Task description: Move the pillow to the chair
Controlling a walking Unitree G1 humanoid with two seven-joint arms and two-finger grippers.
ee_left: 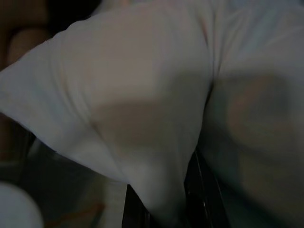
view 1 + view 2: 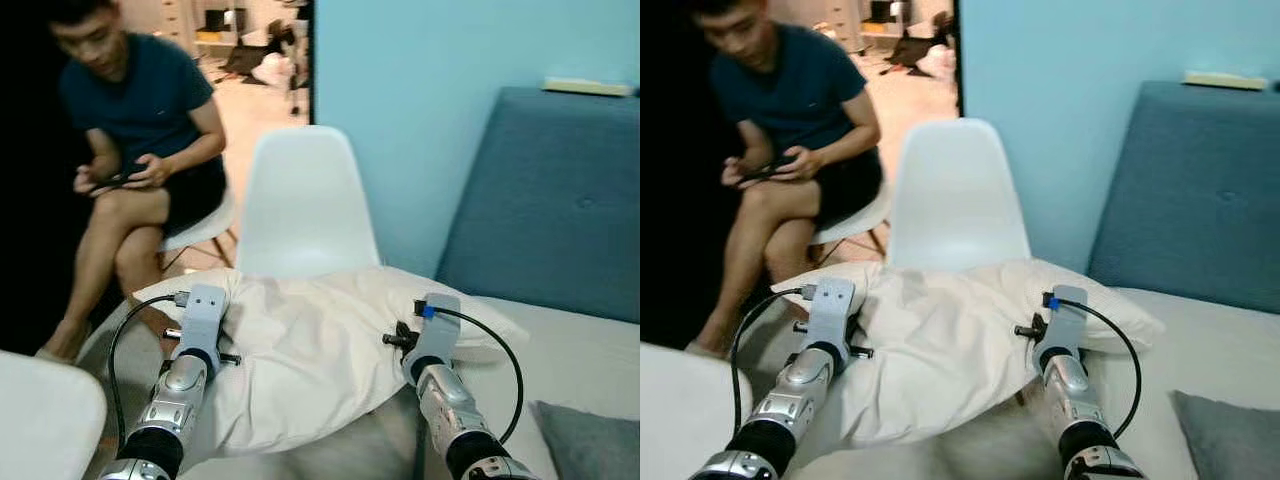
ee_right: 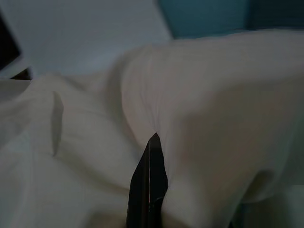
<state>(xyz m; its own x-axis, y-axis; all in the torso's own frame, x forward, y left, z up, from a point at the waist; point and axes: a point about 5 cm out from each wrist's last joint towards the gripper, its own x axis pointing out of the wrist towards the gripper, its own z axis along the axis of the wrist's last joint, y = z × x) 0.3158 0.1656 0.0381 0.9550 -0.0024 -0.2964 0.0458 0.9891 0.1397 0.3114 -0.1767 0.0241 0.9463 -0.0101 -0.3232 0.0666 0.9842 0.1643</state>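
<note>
Both grippers are pushed into the white pillow (image 2: 310,350), one at each end. At the left gripper (image 1: 166,209) a fold of cloth is pinched between the black fingers (image 1: 202,199). The right gripper (image 3: 149,190) also presses into the fabric, but whether its fingers are spread or closed I cannot tell. Held up between the two arms, the pillow has its long axis running left to right, just in front of the white chair (image 2: 305,200). The bed (image 2: 590,355) lies to the right, with a blue headboard (image 2: 560,200) behind. On another chair at the left, a person (image 2: 140,150) sits holding a phone.
</note>
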